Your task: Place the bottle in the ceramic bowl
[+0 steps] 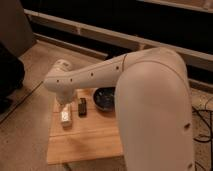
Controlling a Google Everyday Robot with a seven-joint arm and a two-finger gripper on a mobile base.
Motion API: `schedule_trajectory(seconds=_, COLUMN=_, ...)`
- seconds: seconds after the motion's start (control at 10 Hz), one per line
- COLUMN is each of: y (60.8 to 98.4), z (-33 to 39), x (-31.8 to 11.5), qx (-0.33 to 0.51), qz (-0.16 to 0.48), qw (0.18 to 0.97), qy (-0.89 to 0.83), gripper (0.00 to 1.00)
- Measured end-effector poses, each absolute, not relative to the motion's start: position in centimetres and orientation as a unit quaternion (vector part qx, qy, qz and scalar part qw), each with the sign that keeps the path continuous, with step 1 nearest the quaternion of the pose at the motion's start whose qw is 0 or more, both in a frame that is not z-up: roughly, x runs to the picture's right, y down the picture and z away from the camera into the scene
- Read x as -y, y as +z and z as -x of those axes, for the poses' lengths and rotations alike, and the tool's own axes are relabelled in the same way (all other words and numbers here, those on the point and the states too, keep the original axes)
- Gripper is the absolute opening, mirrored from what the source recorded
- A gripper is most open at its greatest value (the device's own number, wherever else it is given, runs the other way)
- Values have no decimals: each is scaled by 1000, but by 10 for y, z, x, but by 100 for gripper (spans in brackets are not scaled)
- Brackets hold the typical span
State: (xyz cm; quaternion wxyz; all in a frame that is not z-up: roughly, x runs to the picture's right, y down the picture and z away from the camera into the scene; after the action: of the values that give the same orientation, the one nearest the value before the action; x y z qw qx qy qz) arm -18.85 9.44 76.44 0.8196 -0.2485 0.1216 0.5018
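A large, smooth white robot arm [150, 105] is seen filling the right half of the view, with its forearm stretched leftwards over a light wooden rectangular surface [85, 142]. The gripper [64, 107] is carried at the arm's left end, pointed downwards over the left part of the surface, directly above the small whitish plastic bottle [66, 118]. Whether the bottle is touched or held cannot be told, and how wide the gripper stands cannot be told either.

The bottle is found near the left edge of the surface, with its long axis running away from the camera. A flat black rectangular bar [82, 107] is laid just beside it, to the right. Further right, partly hidden by the arm, the round, glossy dark blue-black ceramic bowl [104, 98] is placed towards the back of the surface, apart from the bottle. A speckled pale floor [30, 65] is seen around the surface.
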Motion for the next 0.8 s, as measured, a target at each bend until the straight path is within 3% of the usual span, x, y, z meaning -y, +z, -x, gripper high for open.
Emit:
schedule_trajectory(seconds=0.4, y=798, z=204, x=-109, qx=-145, qz=278, qw=818, qy=482, gripper=65)
schedule_trajectory(seconds=0.8, y=827, z=234, x=-90, qx=-89, qz=296, qw=796, qy=520, gripper=65)
